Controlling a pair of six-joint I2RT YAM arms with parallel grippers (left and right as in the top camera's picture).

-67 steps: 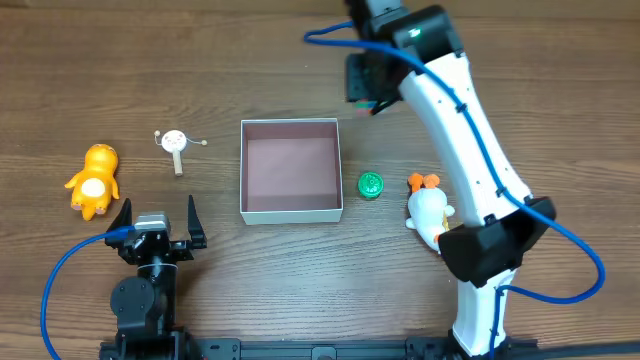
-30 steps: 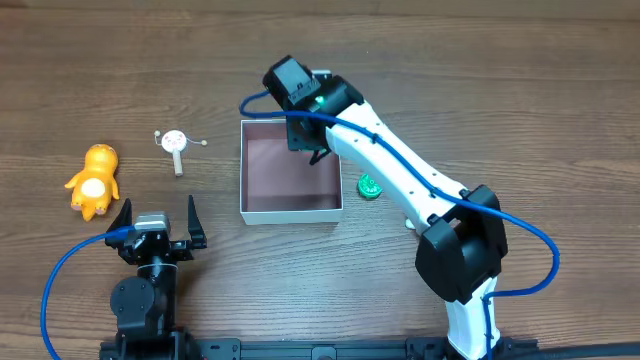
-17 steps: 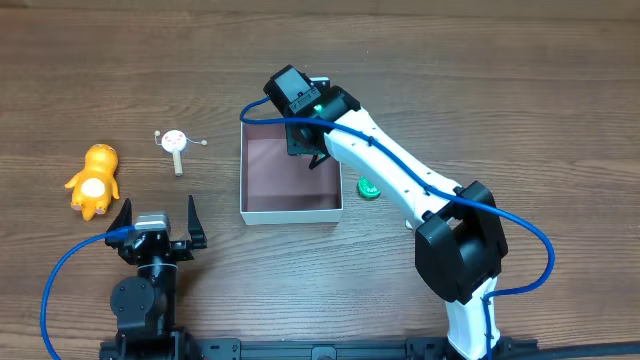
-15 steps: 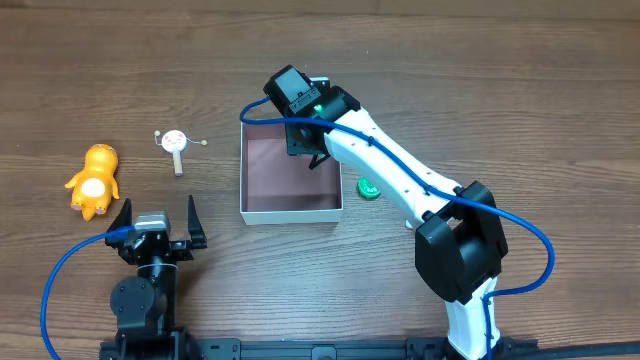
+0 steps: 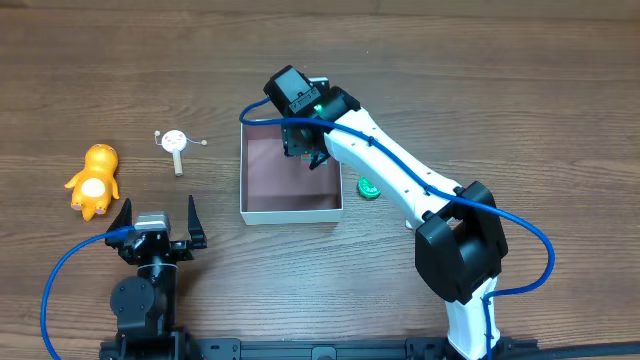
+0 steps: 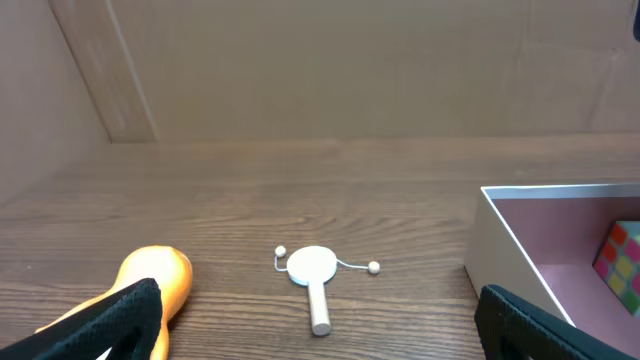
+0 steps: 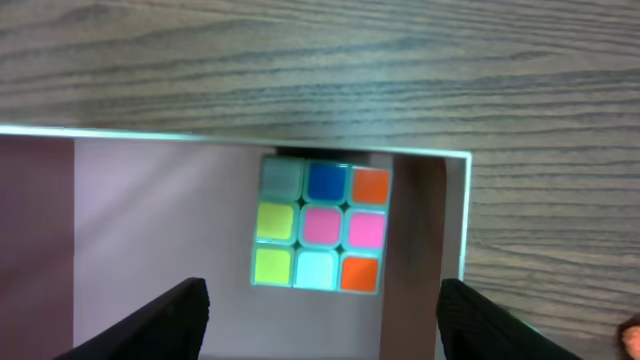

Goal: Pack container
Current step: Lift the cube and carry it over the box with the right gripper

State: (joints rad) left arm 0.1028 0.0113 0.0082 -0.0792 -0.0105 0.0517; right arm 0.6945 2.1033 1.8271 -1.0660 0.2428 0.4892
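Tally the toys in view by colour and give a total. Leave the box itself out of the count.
Orange: 1, the toy figure
White: 1, the drum rattle
Green: 1, the round disc
Multicoloured: 1, the puzzle cube, inside the container
Total: 4 in view

White-walled, mauve-floored container (image 5: 270,175), multicoloured puzzle cube (image 7: 318,225), orange figure (image 5: 93,180), green disc (image 5: 369,187)
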